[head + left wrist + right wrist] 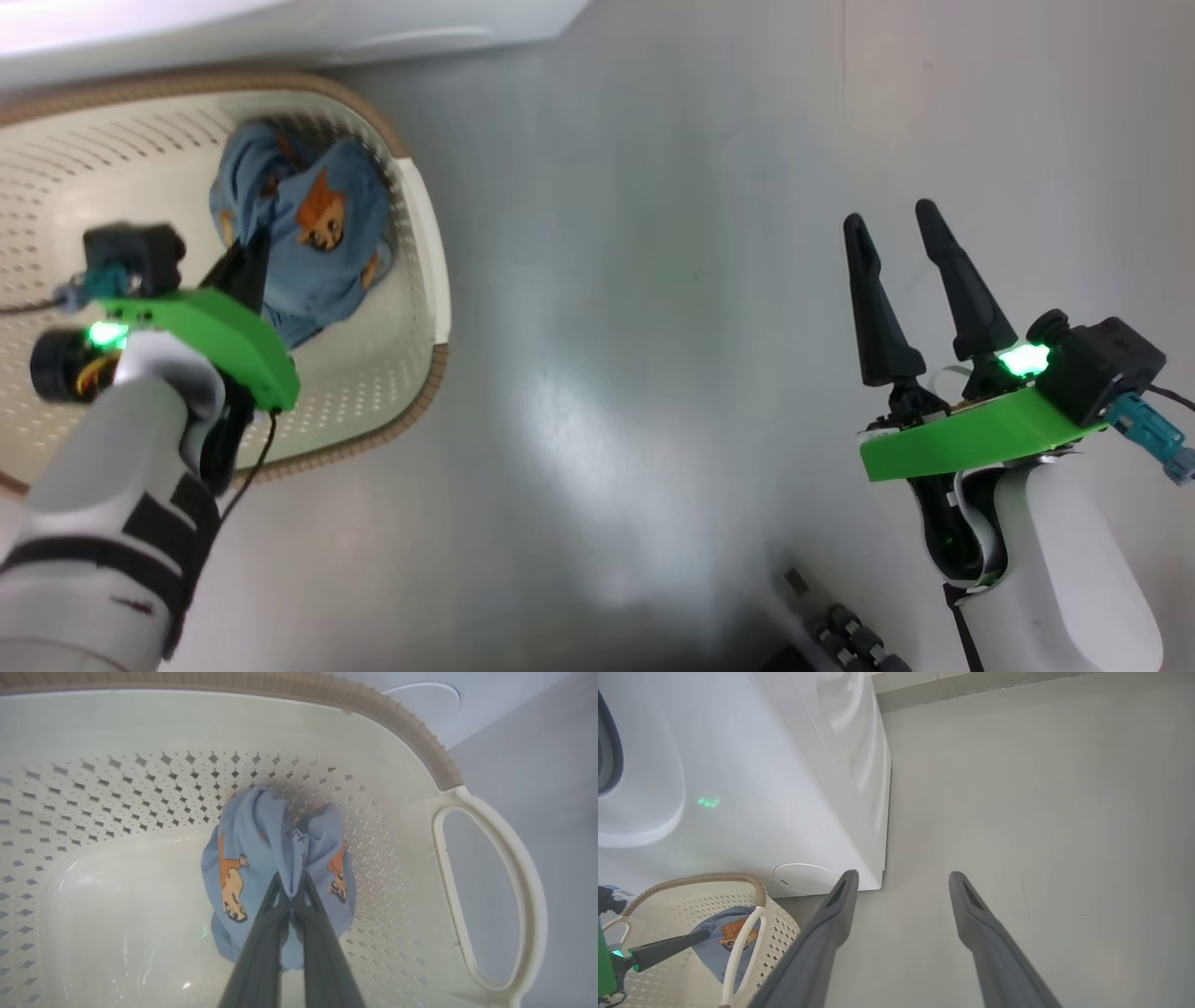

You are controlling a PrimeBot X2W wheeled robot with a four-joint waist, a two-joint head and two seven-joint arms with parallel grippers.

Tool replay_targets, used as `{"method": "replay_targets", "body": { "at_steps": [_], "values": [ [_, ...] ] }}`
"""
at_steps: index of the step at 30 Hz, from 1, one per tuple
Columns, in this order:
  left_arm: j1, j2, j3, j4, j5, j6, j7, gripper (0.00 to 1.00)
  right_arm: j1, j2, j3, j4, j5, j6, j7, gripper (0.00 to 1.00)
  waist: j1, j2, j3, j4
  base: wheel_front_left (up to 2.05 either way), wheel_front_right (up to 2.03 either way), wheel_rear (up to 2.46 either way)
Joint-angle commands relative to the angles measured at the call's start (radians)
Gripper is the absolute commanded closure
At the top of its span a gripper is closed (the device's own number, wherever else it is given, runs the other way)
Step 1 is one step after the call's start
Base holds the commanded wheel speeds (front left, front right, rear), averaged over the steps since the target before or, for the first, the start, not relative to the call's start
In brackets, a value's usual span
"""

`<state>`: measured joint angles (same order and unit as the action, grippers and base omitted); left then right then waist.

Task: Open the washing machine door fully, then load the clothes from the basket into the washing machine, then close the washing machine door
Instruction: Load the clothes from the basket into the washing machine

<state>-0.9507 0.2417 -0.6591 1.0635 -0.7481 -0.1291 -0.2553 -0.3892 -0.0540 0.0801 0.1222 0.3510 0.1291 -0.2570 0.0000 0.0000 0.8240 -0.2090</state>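
Note:
The cream perforated basket (pixel 420 243) with a brown rim stands on the floor in front of the white washing machine (pixel 280 28). A light blue garment with orange cartoon prints (pixel 308 224) lies inside it against the right wall. My left gripper (pixel 252 252) reaches down into the basket. In the left wrist view, that gripper (pixel 292 880) is shut on a raised fold of the blue garment (pixel 261 830). My right gripper (pixel 896 224) hangs open over bare floor, far right of the basket, fingers (pixel 840 896) empty. The washing machine door is only partly in view.
The machine's white front (pixel 784 765) has a round cover (pixel 805 877) low down, just behind the basket rim (pixel 705 877). The basket's side handle (pixel 490 896) faces the grey floor (pixel 653 327). Part of my dark base (pixel 840 635) shows at the bottom.

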Motion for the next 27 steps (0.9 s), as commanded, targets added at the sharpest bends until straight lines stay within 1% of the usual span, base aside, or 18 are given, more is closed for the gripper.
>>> {"method": "replay_targets", "body": {
  "at_steps": [1,9,10,18,27],
  "values": [
    [0.053,0.028,0.044,-0.018,-0.007,-0.002,-0.006,1.0,0.039,0.002,0.016,-0.005,-0.016,0.002,-0.005,0.0,0.0,0.0,-0.075,0.037,0.0,0.0,0.0],
    [0.197,0.007,0.171,-0.119,0.043,-0.002,-0.006,1.0,0.082,-0.028,0.016,0.057,-0.011,0.002,-0.005,0.0,0.0,0.0,-0.252,0.093,0.0,0.0,0.0],
    [0.197,0.007,0.171,-0.119,0.043,-0.002,-0.006,1.0,0.082,-0.028,0.016,0.057,-0.011,0.002,-0.005,0.0,0.0,0.0,-0.252,0.093,0.0,0.0,0.0],
    [0.362,-0.007,0.3,-0.269,0.15,-0.002,-0.006,1.0,0.151,-0.069,0.029,0.096,-0.006,0.002,-0.005,0.0,0.0,0.0,-0.424,0.134,0.0,0.0,0.0],
    [0.486,-0.017,0.411,-0.45,0.247,-0.002,-0.006,1.0,0.215,-0.107,0.028,0.12,0.002,0.002,-0.005,0.0,0.0,0.0,-0.549,0.176,0.0,0.0,0.0]
  ]
}}
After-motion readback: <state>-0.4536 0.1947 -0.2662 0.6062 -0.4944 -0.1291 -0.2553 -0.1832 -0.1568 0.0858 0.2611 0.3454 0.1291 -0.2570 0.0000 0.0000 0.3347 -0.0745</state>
